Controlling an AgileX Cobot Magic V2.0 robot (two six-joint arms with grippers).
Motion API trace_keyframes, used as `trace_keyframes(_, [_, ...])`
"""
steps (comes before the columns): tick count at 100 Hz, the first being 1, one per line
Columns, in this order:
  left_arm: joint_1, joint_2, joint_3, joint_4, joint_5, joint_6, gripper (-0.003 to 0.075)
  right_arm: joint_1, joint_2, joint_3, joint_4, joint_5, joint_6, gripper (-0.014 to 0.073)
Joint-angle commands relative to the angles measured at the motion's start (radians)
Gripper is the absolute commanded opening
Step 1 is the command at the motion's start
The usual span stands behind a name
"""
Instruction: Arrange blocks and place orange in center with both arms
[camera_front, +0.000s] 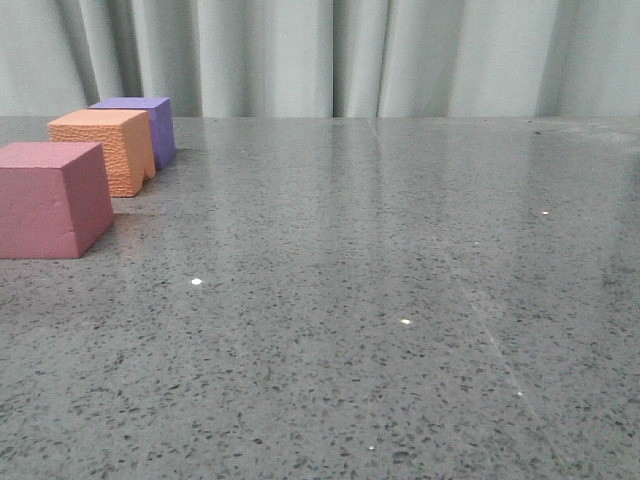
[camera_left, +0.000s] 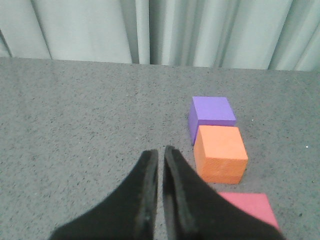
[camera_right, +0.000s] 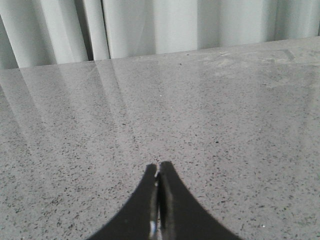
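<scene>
flanking the orange cube (camera_front: 101, 148), pink cube (camera_front: 50, 198) and purple cube (camera_front: 142, 125); both arms' fingers (camera_left: 161, 156) (camera_right: 158, 168) closed, empty.

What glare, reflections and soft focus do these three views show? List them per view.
Front view: curtain streaks reflect in the polished table, with small bright specks; pinkish-red cube, orange cube and purple cube stay sharp. Left wrist view: even matte light, left gripper slightly soft. Right wrist view: pale bands of glare across the table, right gripper dark, its jaws together.

Three foam cubes (camera_front: 100, 160) – two grippers (camera_left: 161, 155)
</scene>
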Motion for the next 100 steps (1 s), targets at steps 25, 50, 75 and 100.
trace_keyframes(25, [-0.001, -0.207, 0.163, 0.03, 0.032, -0.002, -0.0019, -0.006, -0.025, -0.014, -0.003, -0.084, -0.01, -0.012])
trace_keyframes(50, [-0.001, -0.214, 0.177, 0.014, 0.09, -0.002, -0.0019, -0.006, -0.025, -0.014, -0.003, -0.084, -0.01, -0.012])
trace_keyframes(75, [-0.001, -0.214, 0.177, 0.014, 0.09, -0.002, -0.0019, -0.006, -0.025, -0.014, -0.003, -0.084, -0.01, -0.012])
trace_keyframes(100, [-0.001, -0.214, 0.183, 0.075, 0.024, -0.002, -0.0019, -0.006, -0.025, -0.014, -0.003, -0.084, -0.01, -0.012])
